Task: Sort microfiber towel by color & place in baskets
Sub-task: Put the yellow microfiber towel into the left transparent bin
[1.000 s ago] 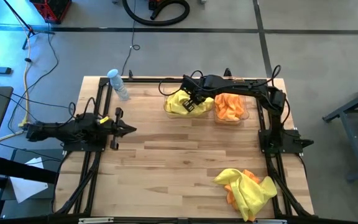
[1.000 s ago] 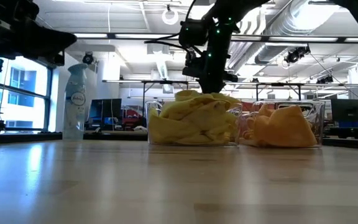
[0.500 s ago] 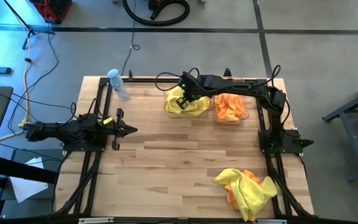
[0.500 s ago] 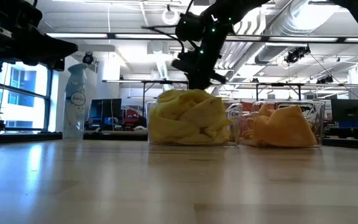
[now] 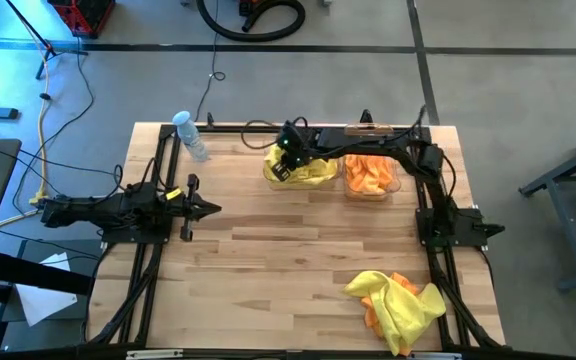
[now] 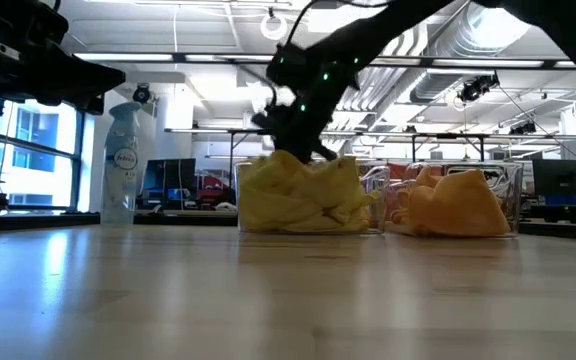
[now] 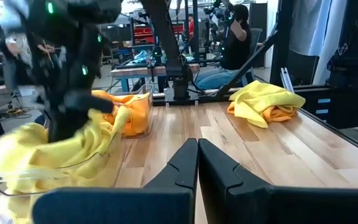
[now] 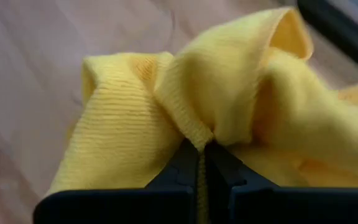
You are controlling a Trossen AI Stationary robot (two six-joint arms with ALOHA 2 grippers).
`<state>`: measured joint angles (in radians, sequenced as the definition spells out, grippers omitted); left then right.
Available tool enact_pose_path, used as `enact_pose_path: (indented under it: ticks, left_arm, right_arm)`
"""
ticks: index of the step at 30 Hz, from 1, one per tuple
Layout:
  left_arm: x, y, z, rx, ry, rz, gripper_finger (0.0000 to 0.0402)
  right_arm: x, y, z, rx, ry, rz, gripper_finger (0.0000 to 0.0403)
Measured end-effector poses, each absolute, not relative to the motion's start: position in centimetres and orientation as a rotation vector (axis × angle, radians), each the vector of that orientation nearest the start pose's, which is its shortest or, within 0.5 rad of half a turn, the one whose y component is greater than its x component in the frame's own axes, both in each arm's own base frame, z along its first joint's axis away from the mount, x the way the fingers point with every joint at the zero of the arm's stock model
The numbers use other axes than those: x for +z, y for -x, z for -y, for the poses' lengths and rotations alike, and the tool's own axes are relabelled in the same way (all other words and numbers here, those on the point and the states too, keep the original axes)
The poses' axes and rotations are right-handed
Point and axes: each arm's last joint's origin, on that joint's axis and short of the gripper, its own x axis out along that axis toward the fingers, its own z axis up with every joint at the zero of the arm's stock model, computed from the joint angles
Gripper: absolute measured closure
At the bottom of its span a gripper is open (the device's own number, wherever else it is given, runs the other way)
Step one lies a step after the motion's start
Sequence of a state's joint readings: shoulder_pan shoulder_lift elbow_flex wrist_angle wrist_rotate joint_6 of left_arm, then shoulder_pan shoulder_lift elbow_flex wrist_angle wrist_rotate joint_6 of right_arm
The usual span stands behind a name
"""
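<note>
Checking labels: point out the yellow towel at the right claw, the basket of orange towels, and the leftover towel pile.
yellow towel (image 8: 185,106): right wrist view, fold pinched above the claw.
basket of orange towels (image 5: 396,181): high view, its right rim.
leftover towel pile (image 5: 400,305): high view, middle of yellow top cloth.

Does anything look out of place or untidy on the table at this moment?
Yes. The yellow towel spills over the left basket's rim, pinched in the shut right pincer. An unsorted yellow and orange pile lies at the table's near right corner.

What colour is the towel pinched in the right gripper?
Bright yellow. The towel shows best in the right wrist view, bunched at the right gripper.
</note>
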<state>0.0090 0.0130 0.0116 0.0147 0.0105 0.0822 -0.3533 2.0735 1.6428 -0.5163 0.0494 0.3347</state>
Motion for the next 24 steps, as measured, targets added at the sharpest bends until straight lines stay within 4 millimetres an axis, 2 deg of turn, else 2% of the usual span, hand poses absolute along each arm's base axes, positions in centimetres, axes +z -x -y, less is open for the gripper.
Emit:
enact_pose_path:
  ticks: [3,10,14,19,24]
  left_arm:
    - [16.8,-9.8,-0.1,-0.001,-0.082,0.014,0.0402]
    - [16.8,-9.8,-0.1,-0.001,-0.082,0.014,0.0402]
    - [16.8,-9.8,-0.1,-0.001,-0.082,0.014,0.0402]
    - [16.8,-9.8,-0.1,-0.001,-0.082,0.014,0.0402]
    - [16.8,-9.8,-0.1,-0.001,-0.082,0.014,0.0402]
  right_arm:
    - [19.1,-42.5,15.8,-0.531,-0.455,-0.927,0.0403]
    - [17.0,-43.0,16.1,-0.536,-0.457,-0.962,0.0402]
    - [16.0,-43.2,16.3,-0.526,-0.491,-0.976,0.0388]
    - [16.0,-43.4,16.4,-0.521,-0.501,-0.949,0.0351]
    - [17.2,-43.9,16.5,-0.504,-0.508,-0.935,0.0294]
